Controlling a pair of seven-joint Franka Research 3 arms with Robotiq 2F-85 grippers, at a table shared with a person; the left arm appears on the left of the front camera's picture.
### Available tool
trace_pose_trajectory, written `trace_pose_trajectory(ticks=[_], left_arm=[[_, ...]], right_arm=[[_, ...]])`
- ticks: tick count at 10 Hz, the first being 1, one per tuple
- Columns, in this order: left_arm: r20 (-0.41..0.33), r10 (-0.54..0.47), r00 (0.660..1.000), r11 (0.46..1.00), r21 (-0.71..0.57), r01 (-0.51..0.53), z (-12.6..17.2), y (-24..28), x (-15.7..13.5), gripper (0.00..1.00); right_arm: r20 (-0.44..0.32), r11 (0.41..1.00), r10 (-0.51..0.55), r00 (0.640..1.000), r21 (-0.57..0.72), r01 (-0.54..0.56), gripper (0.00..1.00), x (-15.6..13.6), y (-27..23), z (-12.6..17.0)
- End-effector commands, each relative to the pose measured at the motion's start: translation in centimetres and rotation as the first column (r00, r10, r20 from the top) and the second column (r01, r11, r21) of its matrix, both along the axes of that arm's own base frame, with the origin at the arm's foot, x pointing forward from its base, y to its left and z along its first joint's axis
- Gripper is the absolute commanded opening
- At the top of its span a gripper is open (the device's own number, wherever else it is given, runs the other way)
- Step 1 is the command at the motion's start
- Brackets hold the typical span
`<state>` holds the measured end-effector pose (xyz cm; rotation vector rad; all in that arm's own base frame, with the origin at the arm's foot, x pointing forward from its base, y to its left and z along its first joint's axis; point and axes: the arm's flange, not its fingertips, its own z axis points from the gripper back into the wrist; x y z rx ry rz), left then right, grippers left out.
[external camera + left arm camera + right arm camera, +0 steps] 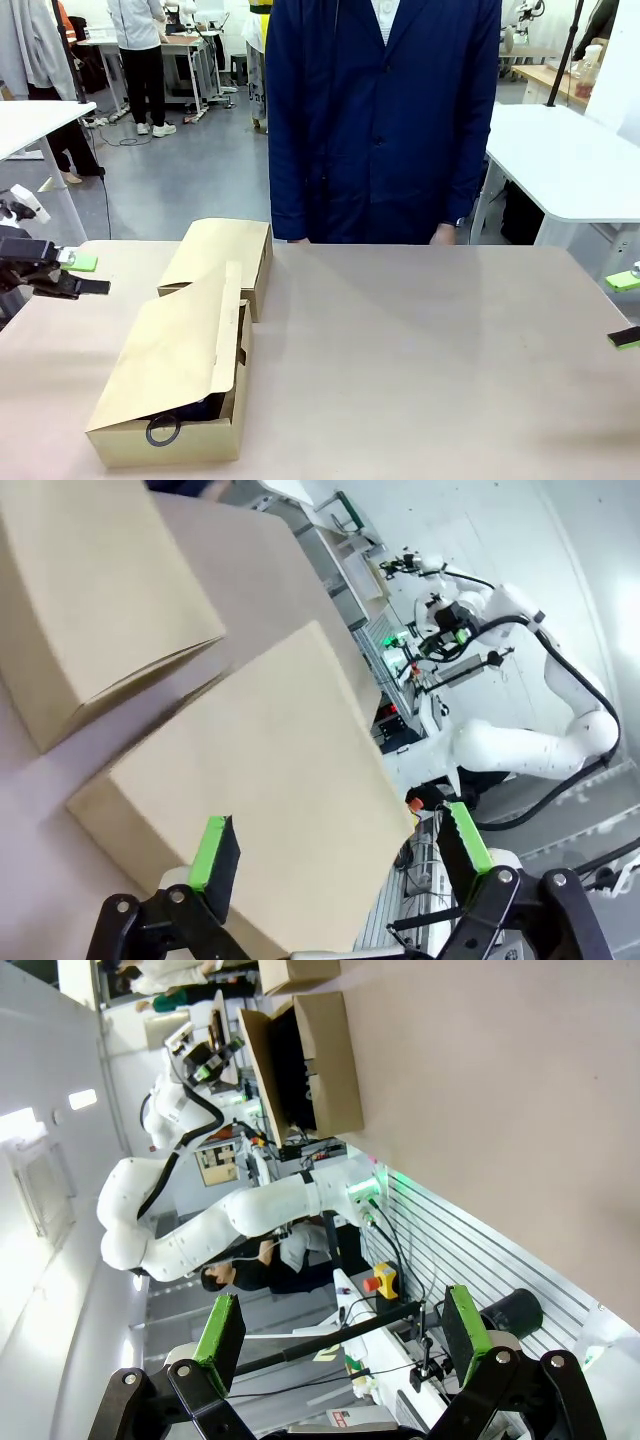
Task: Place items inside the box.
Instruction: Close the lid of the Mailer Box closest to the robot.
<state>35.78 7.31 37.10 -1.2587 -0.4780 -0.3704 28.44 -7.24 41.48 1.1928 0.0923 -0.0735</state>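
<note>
At the table's left edge my left pincer [84, 274] hangs with its green pads spread, nothing between them. Far across on the right my other pincer [624, 310] also stands wide and empty. Between them, nearer my left, lies the brown box [170, 385], its flap resting almost closed over dark contents; a second cardboard box [222, 255] touches its far end.

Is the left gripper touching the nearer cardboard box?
Apart. The front view shows bare table between the left gripper and the box, with its jaws open and empty.
</note>
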Motion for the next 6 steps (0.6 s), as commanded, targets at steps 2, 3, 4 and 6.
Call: trace_pose_trajectory(ticks=[2,3,4,6], left_arm=[[0.022,-0.013,1.000,1.000,-0.007,0.013,-0.09,0.12,-0.96,1.00],[0.022,-0.013,1.000,1.000,-0.007,0.013,-0.09,0.12,-0.96,1.00],[0.022,-0.013,1.000,1.000,-0.007,0.013,-0.09,0.12,-0.96,1.00],[0.022,-0.013,1.000,1.000,-0.007,0.013,-0.09,0.12,-0.96,1.00]], right_arm=[[-0.009,1.000,-0.013,1.000,0.022,0.013,1.00,0.04,0.14,0.38],[-0.009,1.000,-0.013,1.000,0.022,0.013,1.00,0.04,0.14,0.38],[-0.009,1.000,-0.013,1.000,0.022,0.013,1.00,0.04,0.14,0.38],[-0.009,1.000,-0.013,1.000,0.022,0.013,1.00,0.04,0.14,0.38]])
